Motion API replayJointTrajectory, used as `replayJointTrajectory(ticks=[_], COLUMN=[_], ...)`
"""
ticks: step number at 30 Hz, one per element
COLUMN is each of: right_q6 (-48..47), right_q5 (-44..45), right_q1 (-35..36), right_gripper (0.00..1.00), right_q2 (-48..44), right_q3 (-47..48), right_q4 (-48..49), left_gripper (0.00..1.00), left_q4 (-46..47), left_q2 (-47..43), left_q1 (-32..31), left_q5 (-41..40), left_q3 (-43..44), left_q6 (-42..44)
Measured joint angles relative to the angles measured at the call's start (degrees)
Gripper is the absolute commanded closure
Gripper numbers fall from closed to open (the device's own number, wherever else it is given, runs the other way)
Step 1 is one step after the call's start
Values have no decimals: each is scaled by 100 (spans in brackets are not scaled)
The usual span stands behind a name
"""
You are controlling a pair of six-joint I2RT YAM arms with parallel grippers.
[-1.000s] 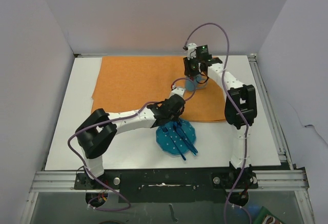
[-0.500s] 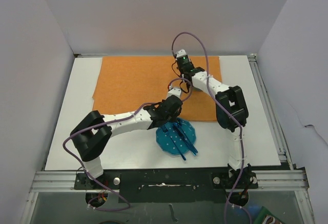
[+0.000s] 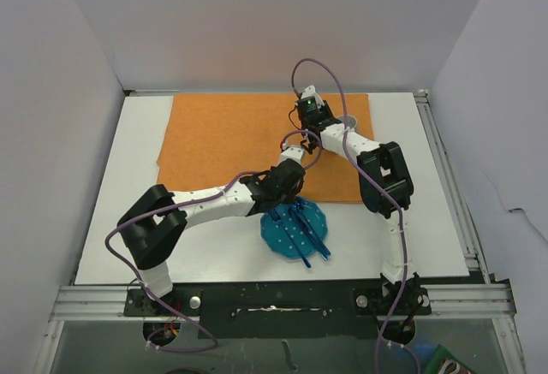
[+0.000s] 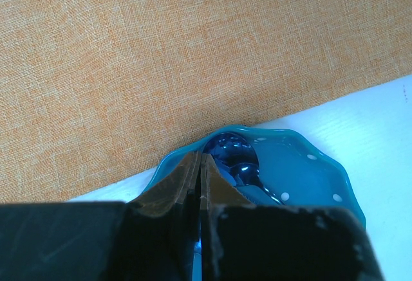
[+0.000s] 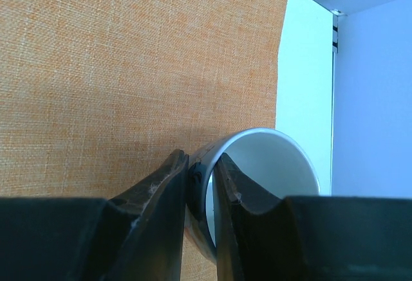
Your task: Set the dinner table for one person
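Note:
On the white dinner table [image 3: 111, 220] lies an orange cloth [image 3: 231, 143]. A blue scalloped plate [image 3: 270, 235] with blue cutlery [image 3: 304, 230] sits just in front of the cloth's near edge. My left gripper [image 3: 289, 190] is shut over the plate's far-left rim [image 4: 302, 172], beside a blue spoon bowl [image 4: 228, 149]. A thin blue sliver shows in the slit between its jaws; I cannot tell whether it is held. My right gripper [image 5: 201, 165] is shut on the wall of a grey cup [image 5: 270, 159], one finger inside and one outside. The cup [image 3: 344, 122] is over the cloth's far right part.
White walls close in the table on three sides. A metal rail [image 3: 445, 177] runs along the right edge. Bare table shows left of the cloth and to the plate's right [image 3: 368, 237]. The left forearm [image 3: 214, 203] crosses the cloth's near edge.
The right wrist swung left and turned. The cup now shows to the right of that wrist instead of below it. The cloth shifted slightly right. The left gripper stayed at the plate.

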Motion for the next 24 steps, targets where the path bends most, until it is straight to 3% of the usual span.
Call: replayJointTrajectory(ticks=[14, 24], right_q6=[83, 140], right_q5=[-1005, -1506], right_q1=[-623, -1102], right_gripper=[100, 100], right_q2=[101, 472], right_q3=[463, 1617], right_q4=[26, -79], left_gripper=[99, 100], left_q4=[9, 52], left_q2=[46, 726], left_q1=[0, 0], left_q5=[-48, -199], left_q3=[0, 258], left_q6=[0, 15])
